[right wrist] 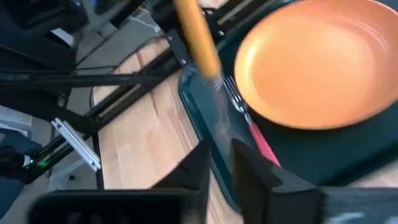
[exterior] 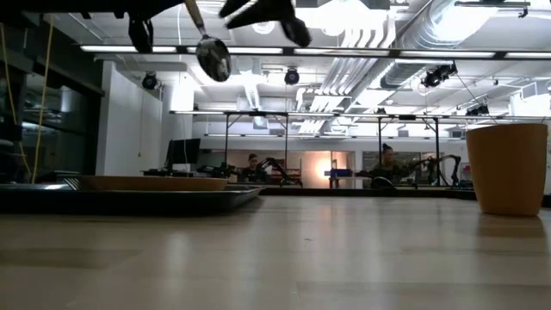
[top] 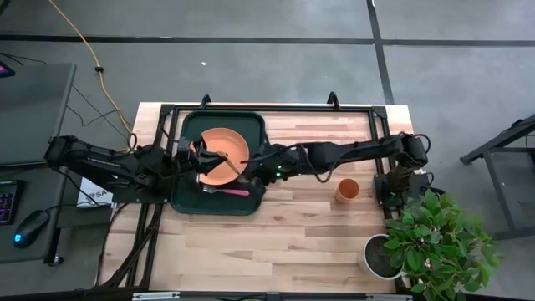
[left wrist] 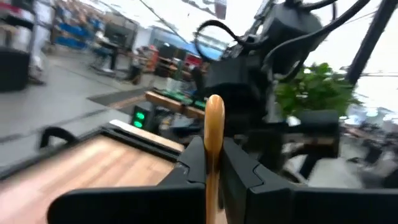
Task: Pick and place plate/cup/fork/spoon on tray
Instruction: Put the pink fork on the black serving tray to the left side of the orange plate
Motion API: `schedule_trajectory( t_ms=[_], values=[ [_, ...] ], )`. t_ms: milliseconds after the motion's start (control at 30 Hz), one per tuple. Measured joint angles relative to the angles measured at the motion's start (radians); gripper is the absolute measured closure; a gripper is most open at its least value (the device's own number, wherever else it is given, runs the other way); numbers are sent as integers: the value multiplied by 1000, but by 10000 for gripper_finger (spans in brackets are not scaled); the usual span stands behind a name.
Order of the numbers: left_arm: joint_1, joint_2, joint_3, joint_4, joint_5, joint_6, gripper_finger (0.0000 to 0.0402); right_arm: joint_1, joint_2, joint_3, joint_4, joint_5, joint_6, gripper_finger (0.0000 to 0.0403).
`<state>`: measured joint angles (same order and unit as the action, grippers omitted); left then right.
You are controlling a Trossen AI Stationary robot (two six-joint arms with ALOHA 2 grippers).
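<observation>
- Wide light wooden table (top: 276, 242), both dark arms reaching in to meet over its left half. That is where the action is.
- The large dark green rectangular tray (top: 251, 125) sits on the left part of the table.
- The round shallow orange plate (top: 224, 142) lies flat inside the tray, so that item looks placed.
- The small orange handleless cup (top: 347, 191) stands upright on bare wood, right of the tray and well apart from it. It is not yet on the tray.
- The slim spoon with the orange-tan handle and shiny metal bowl (exterior: 213, 57) is up in the air above the plate, between the two arms.
- The left gripper (left wrist: 214, 146) is clamped tight on the spoon's handle.
- The right gripper (right wrist: 219, 165) has its fingers slightly apart, with the spoon's metal end between them. I cannot tell whether they touch it.
- The slim fork with the pink-red handle and silver tines (top: 227, 192) lies on the tray floor just beside the plate, so it looks placed too.
- The step in hand, by my reading, is a spoon handover from right arm to left.
- Next, the right gripper needs to back clear. The left then needs to lower the spoon onto bare tray floor without knocking the fork, and let go.
- After that only the cup is left, and it is nearer the right arm.
- The count: one tray, one plate, one cup, one spoon, one fork, two grippers.
</observation>
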<state>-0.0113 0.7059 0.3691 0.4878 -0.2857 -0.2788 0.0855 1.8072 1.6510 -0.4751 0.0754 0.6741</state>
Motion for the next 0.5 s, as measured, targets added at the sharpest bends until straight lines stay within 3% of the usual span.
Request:
schedule_trajectory(
  t_ms=[200, 367, 500],
  values=[
    [-1, -38, 115, -237, -43, 162, 400, -7, -71, 0, -157, 10, 23, 248],
    [-56, 55, 331, -521, -71, 514, 401, 7, -94, -23, -210, -22, 142, 207],
    [-159, 177, 505, -716, -233, 821, 401, 18, -110, -86, -151, -26, 240, 199]
  ],
)
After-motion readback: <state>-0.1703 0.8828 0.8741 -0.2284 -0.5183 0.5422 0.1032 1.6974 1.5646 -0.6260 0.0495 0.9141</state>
